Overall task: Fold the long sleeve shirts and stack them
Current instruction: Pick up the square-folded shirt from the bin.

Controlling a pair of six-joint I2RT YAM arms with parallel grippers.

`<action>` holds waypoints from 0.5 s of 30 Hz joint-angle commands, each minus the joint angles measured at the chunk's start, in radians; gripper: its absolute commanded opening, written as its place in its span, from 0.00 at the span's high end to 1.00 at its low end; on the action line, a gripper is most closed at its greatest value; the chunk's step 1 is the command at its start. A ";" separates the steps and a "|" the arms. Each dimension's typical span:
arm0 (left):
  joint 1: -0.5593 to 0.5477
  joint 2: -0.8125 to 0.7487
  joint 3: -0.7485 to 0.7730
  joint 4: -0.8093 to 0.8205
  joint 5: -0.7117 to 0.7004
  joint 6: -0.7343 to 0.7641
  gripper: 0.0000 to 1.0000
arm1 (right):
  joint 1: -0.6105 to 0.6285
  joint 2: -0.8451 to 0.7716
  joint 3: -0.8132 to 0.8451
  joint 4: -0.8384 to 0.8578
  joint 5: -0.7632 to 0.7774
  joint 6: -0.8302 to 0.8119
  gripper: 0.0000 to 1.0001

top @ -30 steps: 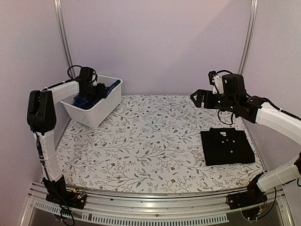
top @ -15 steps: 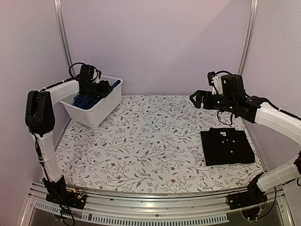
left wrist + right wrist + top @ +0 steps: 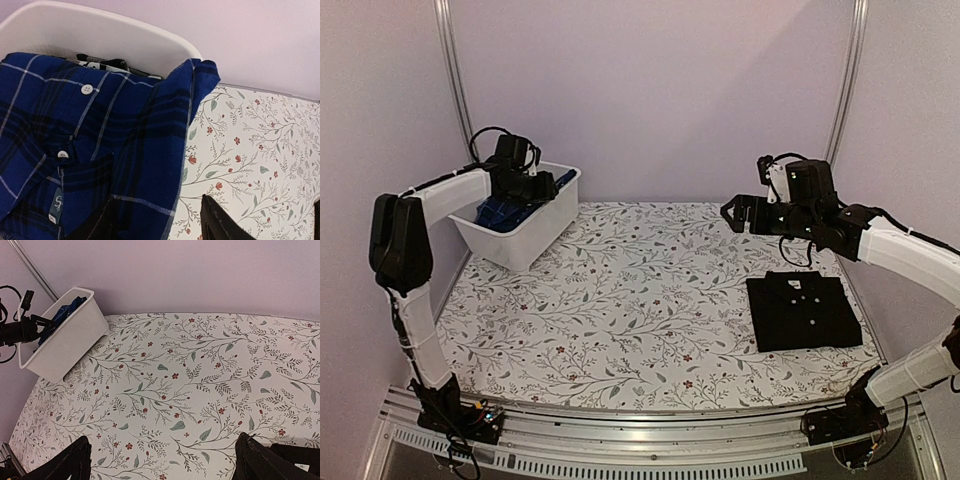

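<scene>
The navy-and-blue plaid shirt (image 3: 125, 125) lies crumpled in a white bin (image 3: 525, 245) at the back left, its white buttons showing. My left gripper (image 3: 156, 196) hangs over the bin's right side, open. One finger (image 3: 97, 225) is above the cloth, the other is past the shirt's edge, and that edge runs between them. The black shirt (image 3: 803, 312) lies folded flat on the table at the right. My right gripper (image 3: 735, 212) hovers above the table behind the black shirt, open with nothing between its fingers (image 3: 260, 460).
The bin's rim (image 3: 100, 30) stands close to the purple back wall. A floral tablecloth (image 3: 630, 300) covers the table between the bin and the black shirt. Metal frame posts (image 3: 455, 80) rise at both back corners.
My left gripper has shifted a little farther back and right over the bin, and its jaws have narrowed somewhat. The right gripper has edged slightly left.
</scene>
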 commanded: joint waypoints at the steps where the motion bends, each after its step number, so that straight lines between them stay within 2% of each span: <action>1: -0.021 0.035 0.027 -0.041 -0.082 0.028 0.50 | 0.001 0.004 0.000 0.013 -0.008 0.009 0.01; 2: -0.021 0.034 0.027 -0.033 -0.082 0.027 0.54 | 0.001 0.004 0.000 0.011 -0.009 0.009 0.01; 6: -0.022 0.039 0.070 -0.022 -0.110 0.036 0.85 | 0.001 0.004 -0.003 0.011 -0.009 0.009 0.01; 9: -0.022 0.037 0.127 -0.010 -0.131 0.055 1.00 | 0.000 0.002 -0.005 0.010 -0.010 0.009 0.01; 15: -0.027 -0.028 0.188 0.077 -0.147 0.128 1.00 | 0.001 0.005 -0.006 0.011 -0.006 0.007 0.01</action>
